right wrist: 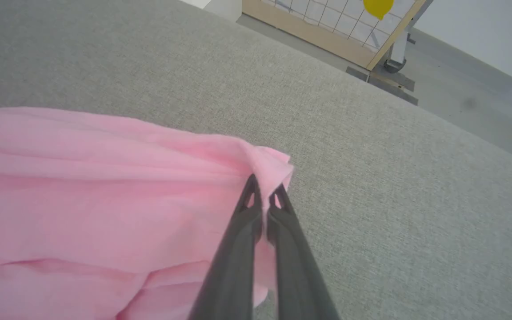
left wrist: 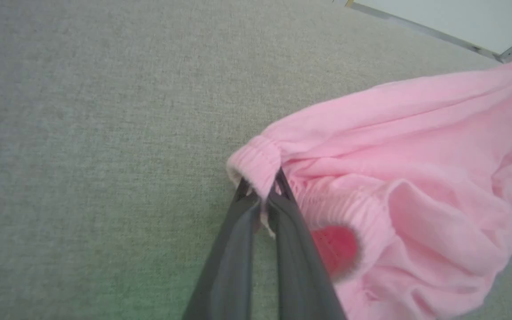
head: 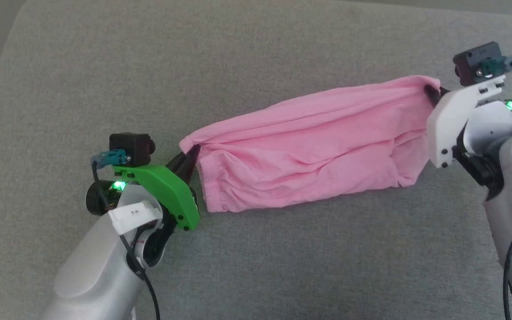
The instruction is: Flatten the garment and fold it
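The pink shorts (head: 309, 151) are pulled out wide between the two hands, sagging down onto the grey cushion (head: 256, 53); the left hand (head: 190, 156) is squeezed tight on one end of the stretchy waistband; the right hand (head: 432, 92) is squeezed tight on the top corner at the other end.

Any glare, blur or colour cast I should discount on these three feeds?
Head view: even soft light, no glare, garment sharp, faint shadow beneath it. Left wrist view: green cast on the grey surface beside the left gripper; nearest fabric soft. Right wrist view: right gripper blurs toward the bottom edge, no glare.
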### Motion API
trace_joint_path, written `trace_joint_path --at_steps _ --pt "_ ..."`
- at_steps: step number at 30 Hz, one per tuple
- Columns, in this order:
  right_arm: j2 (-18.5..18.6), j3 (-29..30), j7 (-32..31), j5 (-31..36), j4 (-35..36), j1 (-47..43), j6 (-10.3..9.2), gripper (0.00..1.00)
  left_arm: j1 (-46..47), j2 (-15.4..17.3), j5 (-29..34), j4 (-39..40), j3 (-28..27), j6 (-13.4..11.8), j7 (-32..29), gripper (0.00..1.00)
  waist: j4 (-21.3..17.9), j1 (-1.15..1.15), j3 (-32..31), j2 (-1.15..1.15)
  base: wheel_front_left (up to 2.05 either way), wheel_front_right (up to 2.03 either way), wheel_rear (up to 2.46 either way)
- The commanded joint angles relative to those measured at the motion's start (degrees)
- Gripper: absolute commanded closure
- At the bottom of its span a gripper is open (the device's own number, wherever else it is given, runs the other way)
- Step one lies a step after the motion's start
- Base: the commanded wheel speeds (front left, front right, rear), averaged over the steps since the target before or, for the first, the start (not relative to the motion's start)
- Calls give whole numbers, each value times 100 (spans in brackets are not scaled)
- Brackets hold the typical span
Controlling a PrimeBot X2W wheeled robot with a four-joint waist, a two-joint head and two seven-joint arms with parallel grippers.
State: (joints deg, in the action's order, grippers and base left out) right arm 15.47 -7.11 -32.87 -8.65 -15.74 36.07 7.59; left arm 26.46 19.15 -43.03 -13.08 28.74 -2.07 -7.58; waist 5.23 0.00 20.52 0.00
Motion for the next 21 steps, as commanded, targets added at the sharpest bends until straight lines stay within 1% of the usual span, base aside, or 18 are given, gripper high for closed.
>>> trace_joint_path --at_steps 1,7,12,13,14,15,16,17,18,21 --pt "16 -78 -19 -36 -256 224 -10 100 165 -42 -86 -144 29 31 -75 100 138 0 253 0 0 0 0" --pt "8 -381 -220 -104 -1174 755 -10 100 317 -119 -165 -464 197 149 -387 100 197 0 380 0 0 0 0" --pt "28 -571 -612 -239 -1745 1067 -10 100 342 -144 -221 -508 290 222 -539 100 233 0 395 0 0 0 0" --pt "30 -589 -675 -276 -1821 1106 -10 100 343 -151 -222 -504 300 226 -537 94 240 0 382 0 0 0 0" --pt "28 -585 -701 -311 -1868 1129 -10 100 342 -157 -219 -495 300 225 -515 58 245 0 368 0 0 0 0" --pt "20 -560 -716 -356 -1918 1142 -10 100 341 -156 -187 -481 301 212 -457 5 247 0 342 0 0 0 0" --pt "10 -545 -711 -392 -1945 1137 -10 98 336 -154 -149 -470 300 192 -394 0 248 0 314 0 0 0 0" --pt "-4 -532 -671 -435 -1952 1116 -10 55 322 -154 -107 -460 298 165 -315 0 247 0 275 0 0 0 0" --pt "-15 -507 -628 -475 -1955 1081 -10 0 307 -154 -67 -448 298 145 -239 0 247 0 232 0 0 0 0" --pt "-22 -412 -283 -592 -1861 882 -10 0 199 -156 76 -364 258 58 149 0 236 0 33 0 0 0 0"
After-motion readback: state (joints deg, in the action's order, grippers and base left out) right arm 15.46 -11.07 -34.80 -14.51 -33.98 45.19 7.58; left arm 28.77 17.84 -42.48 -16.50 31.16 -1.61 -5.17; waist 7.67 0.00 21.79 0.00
